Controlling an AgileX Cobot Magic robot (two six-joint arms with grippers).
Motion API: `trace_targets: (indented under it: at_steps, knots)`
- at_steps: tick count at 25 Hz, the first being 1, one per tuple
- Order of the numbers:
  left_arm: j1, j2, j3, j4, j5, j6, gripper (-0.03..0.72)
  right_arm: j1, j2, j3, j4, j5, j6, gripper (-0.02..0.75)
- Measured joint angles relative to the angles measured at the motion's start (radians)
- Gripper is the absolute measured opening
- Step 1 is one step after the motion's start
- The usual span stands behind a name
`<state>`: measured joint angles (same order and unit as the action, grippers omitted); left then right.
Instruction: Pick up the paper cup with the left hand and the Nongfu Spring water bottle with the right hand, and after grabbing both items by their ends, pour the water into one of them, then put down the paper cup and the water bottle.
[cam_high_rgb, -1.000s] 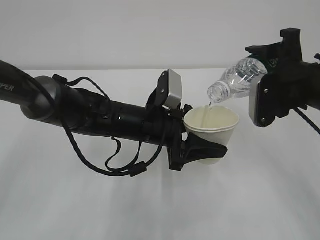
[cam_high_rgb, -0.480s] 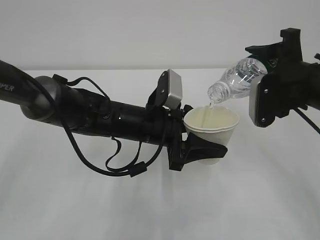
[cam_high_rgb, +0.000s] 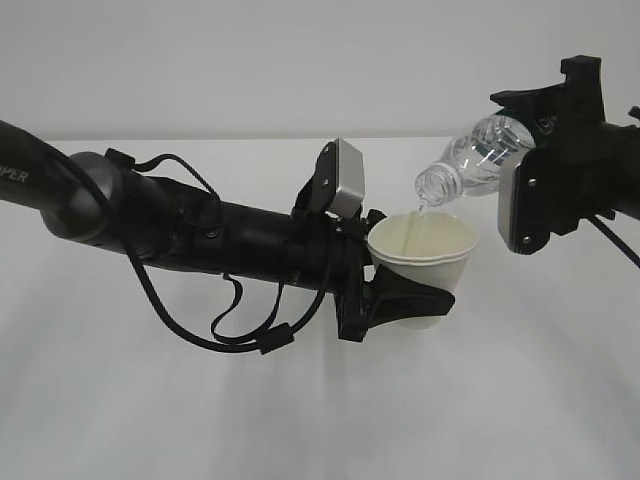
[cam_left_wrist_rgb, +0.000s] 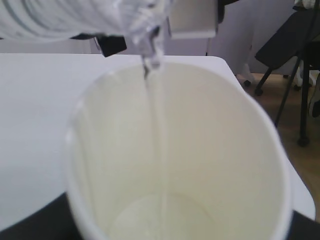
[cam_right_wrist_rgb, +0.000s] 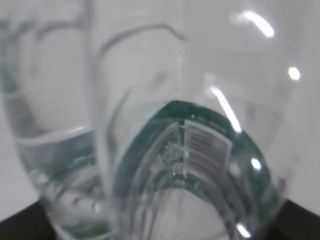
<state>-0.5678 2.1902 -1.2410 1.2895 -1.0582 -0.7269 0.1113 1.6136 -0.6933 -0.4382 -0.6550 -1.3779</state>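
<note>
The left gripper (cam_high_rgb: 405, 300) clasped the cup (cam_high_rgb: 425, 258) above the tabletop (cam_high_rgb: 520, 400) and the right gripper (cam_high_rgb: 545, 190) held the tilted bottle (cam_high_rgb: 470, 160), whose mouth was best kept over the rim; water (cam_left_wrist_rgb: 159, 130) streamed thinly in, pooling shallowly.

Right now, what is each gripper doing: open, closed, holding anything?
Left gripper: closed on the paper cup, held upright.
Right gripper: closed on the water bottle, tilted mouth-down over the cup, with water streaming in.
</note>
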Motion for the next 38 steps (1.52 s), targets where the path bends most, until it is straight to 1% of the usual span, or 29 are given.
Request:
trace_targets:
  at_steps: [38]
  knots:
    - [0.000, 0.000, 0.000, 0.000, 0.002, 0.000, 0.435, 0.000, 0.000, 0.000, 0.000, -0.002, -0.023, 0.501]
